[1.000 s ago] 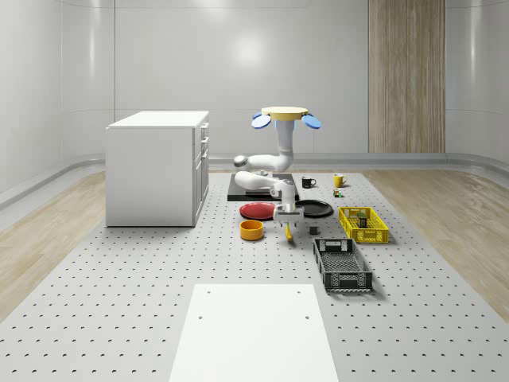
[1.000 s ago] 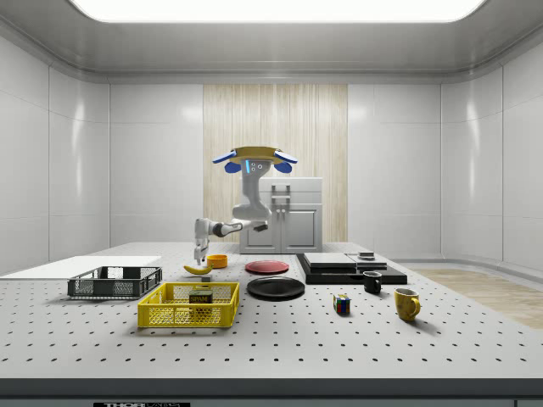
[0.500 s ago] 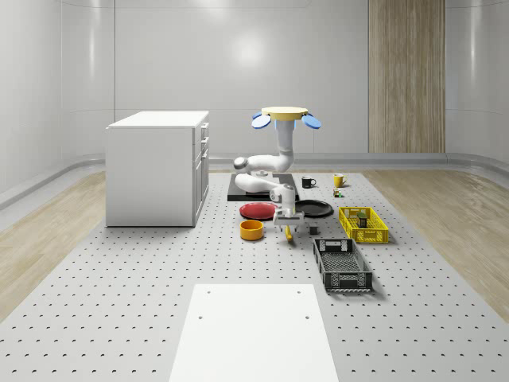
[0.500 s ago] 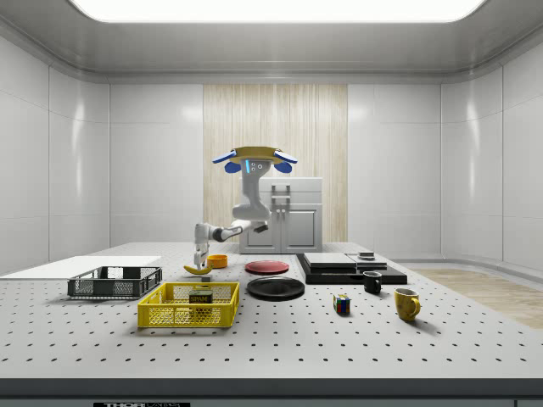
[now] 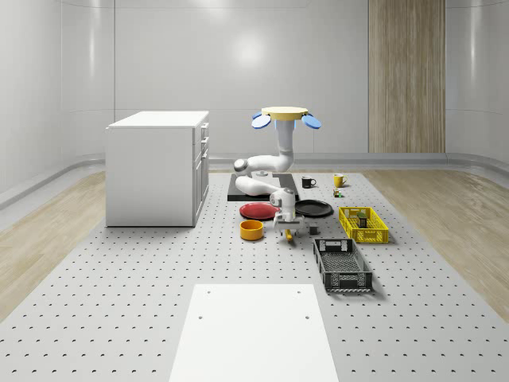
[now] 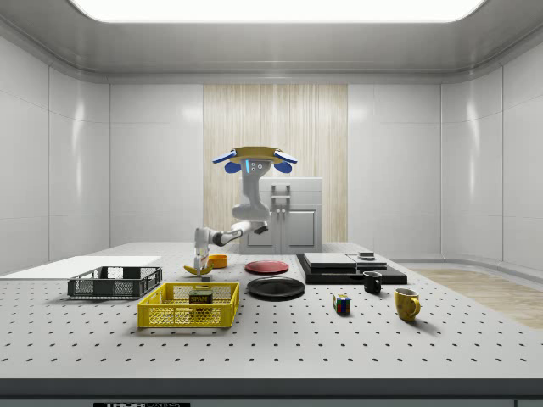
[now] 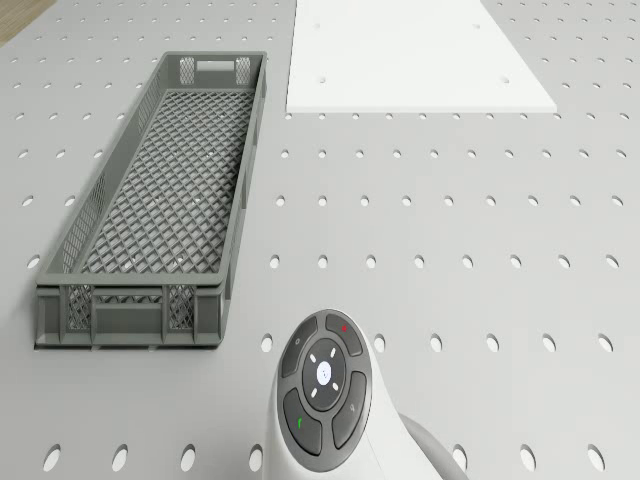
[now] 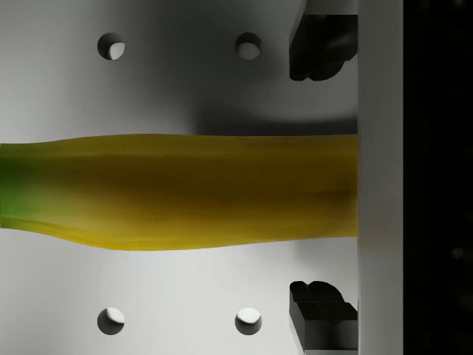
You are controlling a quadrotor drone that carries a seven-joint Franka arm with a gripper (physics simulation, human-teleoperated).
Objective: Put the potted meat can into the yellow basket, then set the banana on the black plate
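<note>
Between the orange bowl (image 5: 251, 229) and the dark grey mesh crate (image 5: 342, 263), the gripper (image 5: 288, 231) sits low over the yellow curved banana (image 8: 177, 191), fingers (image 8: 319, 48) spread either side and clear of it (nothing gripped). The drone (image 5: 285, 116) looks down on the dark grey mesh crate and the white panel. Closing off-centre may roll the banana away. Your side view confirms the potted meat can (image 6: 201, 298) inside the yellow mesh basket (image 6: 188, 305).

From high beyond the white panel (image 5: 253, 330), one camera faces my drone (image 5: 287, 115) and the cabinet (image 5: 157, 167). The low side camera shares the yellow basket (image 6: 188, 304). My wrist camera looks close onto the banana (image 8: 177, 191).
</note>
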